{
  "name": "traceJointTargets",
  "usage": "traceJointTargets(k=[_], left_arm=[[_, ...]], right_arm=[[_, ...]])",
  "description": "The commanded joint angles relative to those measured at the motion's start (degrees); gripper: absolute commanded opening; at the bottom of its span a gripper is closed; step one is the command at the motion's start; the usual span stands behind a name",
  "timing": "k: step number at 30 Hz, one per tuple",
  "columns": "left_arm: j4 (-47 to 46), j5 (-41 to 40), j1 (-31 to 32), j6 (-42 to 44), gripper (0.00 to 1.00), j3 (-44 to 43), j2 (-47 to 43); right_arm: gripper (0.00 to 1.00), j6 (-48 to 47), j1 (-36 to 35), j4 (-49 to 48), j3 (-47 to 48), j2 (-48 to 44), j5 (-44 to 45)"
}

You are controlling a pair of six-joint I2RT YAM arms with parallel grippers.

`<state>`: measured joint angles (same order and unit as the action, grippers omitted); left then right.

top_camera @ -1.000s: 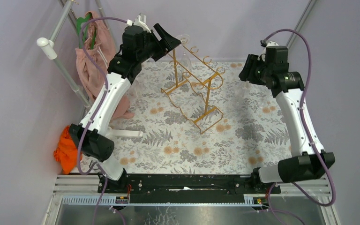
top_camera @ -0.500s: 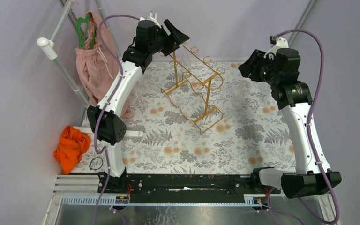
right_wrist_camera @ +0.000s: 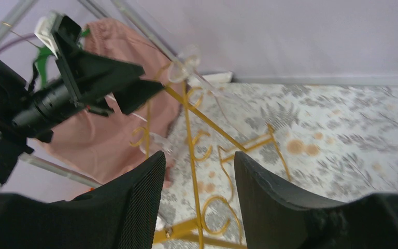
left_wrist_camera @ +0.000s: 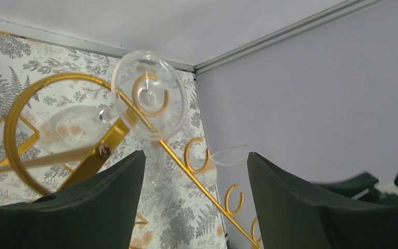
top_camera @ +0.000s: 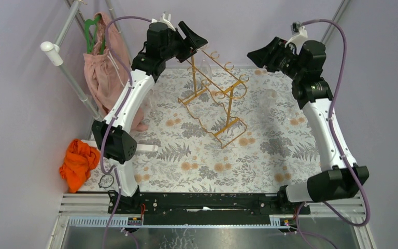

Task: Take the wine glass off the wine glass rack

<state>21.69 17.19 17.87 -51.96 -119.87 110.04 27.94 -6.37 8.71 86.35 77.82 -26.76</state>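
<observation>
Step in hand, as it seems: the L arm comes to grip the glass. The glass [left_wrist_camera: 147,96] hangs upside down at the far end of the rack [left_wrist_camera: 111,139]. Its round foot is caught on the top rail and its bowl is below. The rack stands on the tabletop [top_camera: 269,150], approx. in the middle.

The L pincer [left_wrist_camera: 196,158] is wide open and holds nothing. It hovers high at the rack's far end. The foot is just ahead of the fingers, not btw them. The R pincer [right_wrist_camera: 198,158] is about half open and also empty, held high to the right of the rack, apart from it.

To do it well, probably: the L pincer should take the stem or the bowl under the rail, not the thin foot, and close softly, as glass is slippery & fragile. Then it should slide the glass along the rail to the open curled end, w/o pulling straight up, or the foot will catch. The rack is light wire and may tip, so the R pincer could press on a frame foot. A second glass [left_wrist_camera: 230,155] seems to hang near; better not to knock it.
</observation>
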Motion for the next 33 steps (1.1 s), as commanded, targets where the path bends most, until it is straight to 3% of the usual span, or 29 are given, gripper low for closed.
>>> traceJointTargets(k=[1, 7, 20, 33], left_arm=[[-3.33, 1.61, -0.42, 0.17, 0.80, 4.08, -5.79], [-3.76, -0.21, 1.66, 1.92, 0.80, 12.74, -15.71], [-3.24, -10.18, 7.66, 5.53, 0.80, 29.13, -34.28], [-2.80, -10.43, 7.73, 5.95, 0.80, 32.50, -36.10]], right_arm=[[0.59, 8.10, 0.05, -13.03, 5.94, 5.94, -8.95], [0.57, 11.37, -2.07, -15.59, 16.02, 18.59, -10.69], [0.53, 10.69, -7.55, -3.12, 50.14, 44.50, -9.66], [0.52, 11.87, -8.62, -4.67, 52.21, 50.10, -10.15]])
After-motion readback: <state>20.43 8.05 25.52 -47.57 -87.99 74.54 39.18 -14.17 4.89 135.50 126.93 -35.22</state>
